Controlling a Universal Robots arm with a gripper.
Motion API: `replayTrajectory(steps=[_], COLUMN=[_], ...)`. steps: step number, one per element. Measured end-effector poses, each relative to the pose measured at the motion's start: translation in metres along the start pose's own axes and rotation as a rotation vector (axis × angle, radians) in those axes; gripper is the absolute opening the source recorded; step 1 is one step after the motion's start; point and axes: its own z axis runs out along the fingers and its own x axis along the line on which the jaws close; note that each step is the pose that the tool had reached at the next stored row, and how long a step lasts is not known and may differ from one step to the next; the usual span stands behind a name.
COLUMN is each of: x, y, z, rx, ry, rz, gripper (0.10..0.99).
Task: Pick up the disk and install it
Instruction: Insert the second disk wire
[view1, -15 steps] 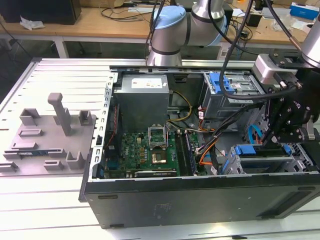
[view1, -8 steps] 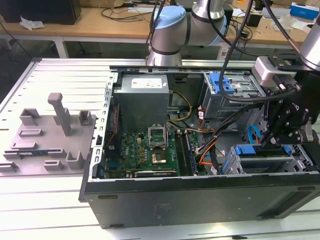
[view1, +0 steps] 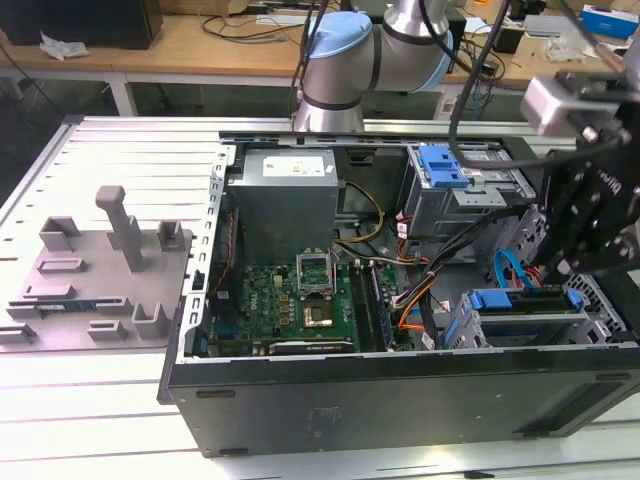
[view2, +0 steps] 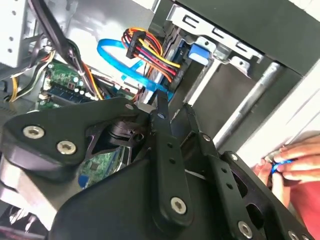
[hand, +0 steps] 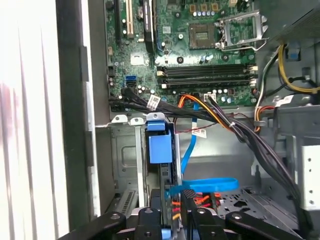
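We are hovering the end effector (hand: 172, 212), fingers nearly closed on nothing, just above the bay-seated disk (hand: 161, 150), lengthwise down.

This is a robotics lab or electronics workshop. An opened computer case (view1: 400, 300) lies on a ribbed metal worktable (view1: 120, 150), its motherboard (view1: 290, 305) bared. At nine o'clock from it sits a grey plastic fixture (view1: 95, 270) with upright posts. At twelve o'clock, wooden benches (view1: 200, 45) carry loose cables (rather untidily). A person's hand (view2: 292, 160) appears in the second wrist view.
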Motion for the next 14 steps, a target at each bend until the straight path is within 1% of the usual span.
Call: replayTrajectory(steps=[2,4,6,7,14], x=[-0.0002,-0.0002,-0.0003,-0.0003,-0.0004], y=[0.0001,0.0001,0.0001,0.0001,0.0001], z=[-0.0037,-0.0037,-0.0038,-0.0038,-0.0039], rx=[0.0,0.0,0.0,0.0,0.0], ry=[0.0001,-0.0002,0.0,0.0001,0.0003], rz=[0.0,0.0,0.0,0.0,0.0], gripper=[0.298,0.286,0.153,0.106,0.106])
